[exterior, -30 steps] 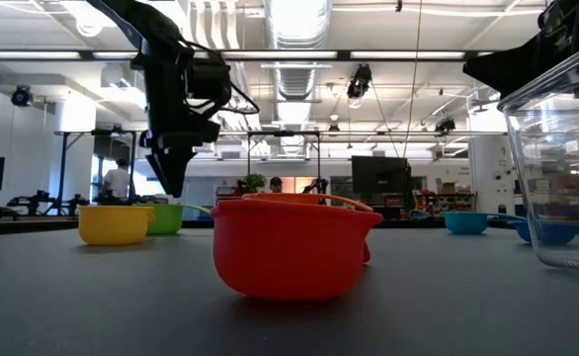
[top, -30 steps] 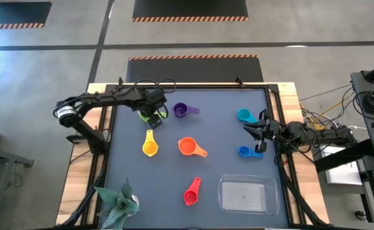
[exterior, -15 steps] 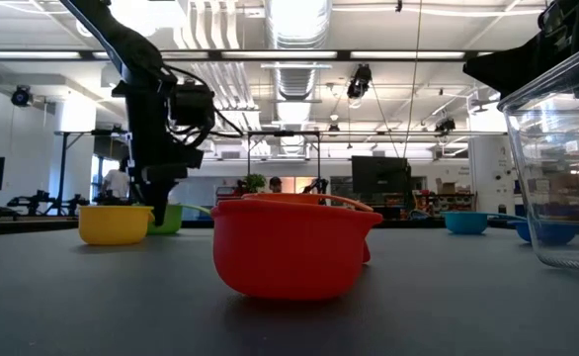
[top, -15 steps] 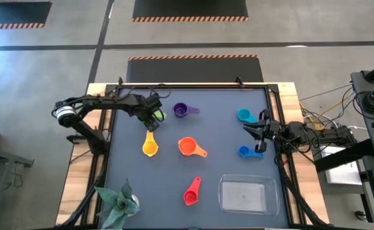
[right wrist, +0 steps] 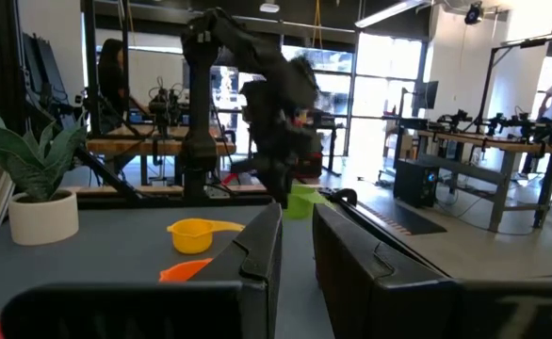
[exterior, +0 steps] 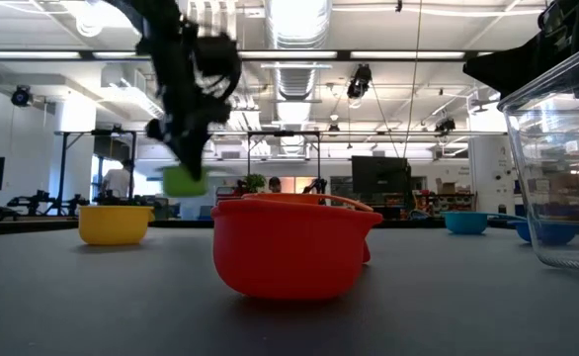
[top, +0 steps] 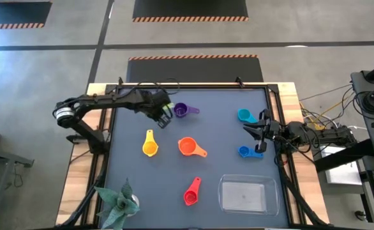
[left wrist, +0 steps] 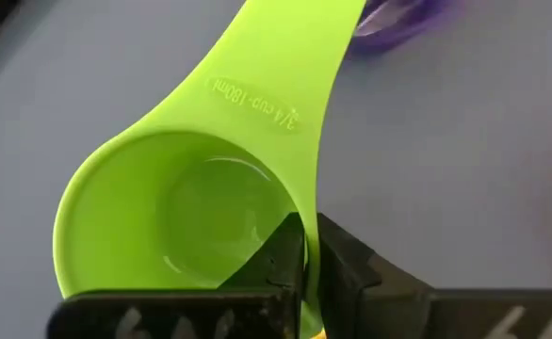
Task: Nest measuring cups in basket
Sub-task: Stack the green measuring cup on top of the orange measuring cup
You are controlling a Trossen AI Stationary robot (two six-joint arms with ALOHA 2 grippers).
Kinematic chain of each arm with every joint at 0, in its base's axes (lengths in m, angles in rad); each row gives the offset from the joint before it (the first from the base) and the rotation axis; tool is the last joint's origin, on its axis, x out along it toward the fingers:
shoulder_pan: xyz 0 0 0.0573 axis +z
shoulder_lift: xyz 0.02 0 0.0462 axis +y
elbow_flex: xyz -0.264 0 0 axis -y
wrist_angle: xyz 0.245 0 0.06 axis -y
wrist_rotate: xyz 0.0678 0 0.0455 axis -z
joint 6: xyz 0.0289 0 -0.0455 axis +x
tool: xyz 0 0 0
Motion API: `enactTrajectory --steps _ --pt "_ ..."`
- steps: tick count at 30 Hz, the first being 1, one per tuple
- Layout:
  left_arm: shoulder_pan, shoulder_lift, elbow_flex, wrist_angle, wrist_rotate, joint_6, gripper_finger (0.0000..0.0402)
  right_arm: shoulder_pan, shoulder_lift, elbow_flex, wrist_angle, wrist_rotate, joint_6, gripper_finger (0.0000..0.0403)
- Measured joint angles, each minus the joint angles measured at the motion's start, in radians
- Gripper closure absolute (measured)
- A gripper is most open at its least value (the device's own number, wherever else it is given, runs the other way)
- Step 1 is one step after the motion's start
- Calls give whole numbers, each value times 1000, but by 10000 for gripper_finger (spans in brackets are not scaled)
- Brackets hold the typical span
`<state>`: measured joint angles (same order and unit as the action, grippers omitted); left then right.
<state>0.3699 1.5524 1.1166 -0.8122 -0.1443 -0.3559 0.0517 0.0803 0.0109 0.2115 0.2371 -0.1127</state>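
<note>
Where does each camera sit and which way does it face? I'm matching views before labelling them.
High: overhead, straight down on the table; both arms show, left claw and right claw.
Low: at table-top height, looking level past the red cup; left arm overhead.
Left wrist: on the left arm, facing the green cup its claw grips.
Right wrist: on the right arm, facing across the table.
Shared: low and right wrist views both show the yellow cup.

Lime-green cup (left wrist: 191, 188); purple cup (top: 180, 110); yellow cup (top: 149, 147); orange cup (top: 187, 147); red cup (top: 191, 195); dark grey table (top: 219, 134)
</note>
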Motion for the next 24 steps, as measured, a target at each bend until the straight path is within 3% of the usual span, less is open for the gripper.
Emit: enactTrajectory --steps 6,11,16,24 --pt "-245 0 134 66 0 94 401 0 0 0 0 0 0 351" --pt "-394 0 168 238 -7 104 401 0 0 0 0 0 0 351" --pt "-449 2 142 301 -77 70 401 0 0 0 0 0 0 351" --pt "-446 71 94 364 -95 -90 401 0 0 0 1 0 0 351"
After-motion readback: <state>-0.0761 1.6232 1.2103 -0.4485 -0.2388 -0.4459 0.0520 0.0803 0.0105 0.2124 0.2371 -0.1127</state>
